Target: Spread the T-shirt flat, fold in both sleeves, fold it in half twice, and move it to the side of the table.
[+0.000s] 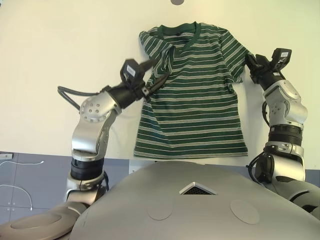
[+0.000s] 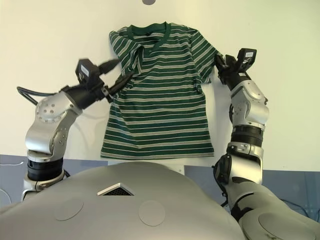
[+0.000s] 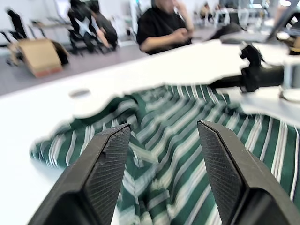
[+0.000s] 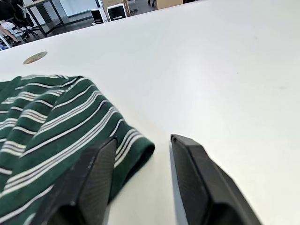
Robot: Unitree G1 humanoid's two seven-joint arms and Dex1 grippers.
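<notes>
A green T-shirt (image 1: 195,100) with thin white stripes lies on the white table (image 1: 55,45), collar at the far side and hem toward me. Its left sleeve (image 1: 152,47) is bunched inward over the chest. My left gripper (image 1: 156,74) hovers open just above that left side, and the striped cloth (image 3: 159,122) shows between its fingers (image 3: 108,173). The right sleeve (image 1: 239,60) spreads outward. My right gripper (image 1: 251,67) stands open at the sleeve's outer edge; the sleeve cuff (image 4: 131,150) lies beside one of its fingers (image 4: 96,180).
A round cable grommet (image 1: 177,1) sits in the table beyond the collar. Bare tabletop extends to both sides of the shirt. The near table edge (image 1: 45,155) drops to a grey-blue floor with white cables (image 1: 20,192) at the left.
</notes>
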